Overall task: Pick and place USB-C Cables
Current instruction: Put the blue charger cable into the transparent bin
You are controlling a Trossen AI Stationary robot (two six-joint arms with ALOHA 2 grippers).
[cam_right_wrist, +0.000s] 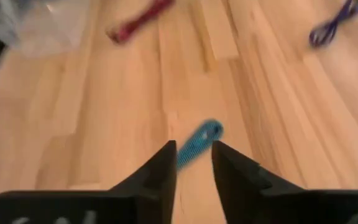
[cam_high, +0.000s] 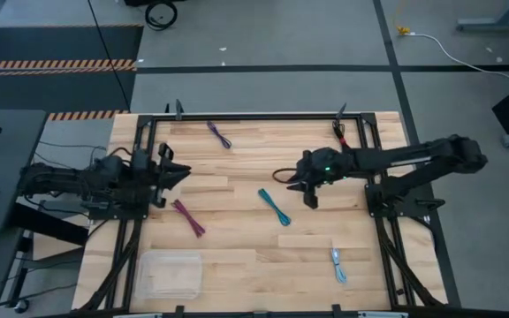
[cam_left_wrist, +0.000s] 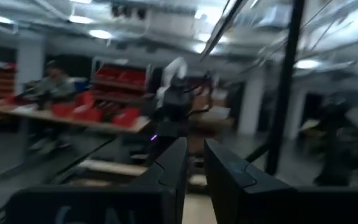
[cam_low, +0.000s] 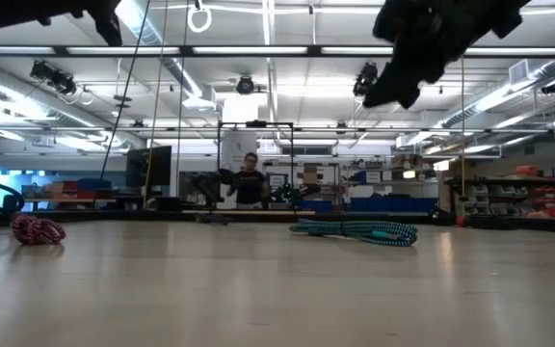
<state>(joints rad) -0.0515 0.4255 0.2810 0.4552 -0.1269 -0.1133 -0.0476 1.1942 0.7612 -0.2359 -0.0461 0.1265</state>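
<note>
The right pincer (cam_right_wrist: 192,163), slightly parted and empty, hovers mid-desk over the teal cable (cam_right_wrist: 197,143): light, floppy; best pinched across its bundled middle.

A robotics lab or workshop: ceiling strip lights (cam_low: 277,50), red parts bins (cam_left_wrist: 114,115) on benches, a person (cam_low: 250,183) seated behind.
</note>
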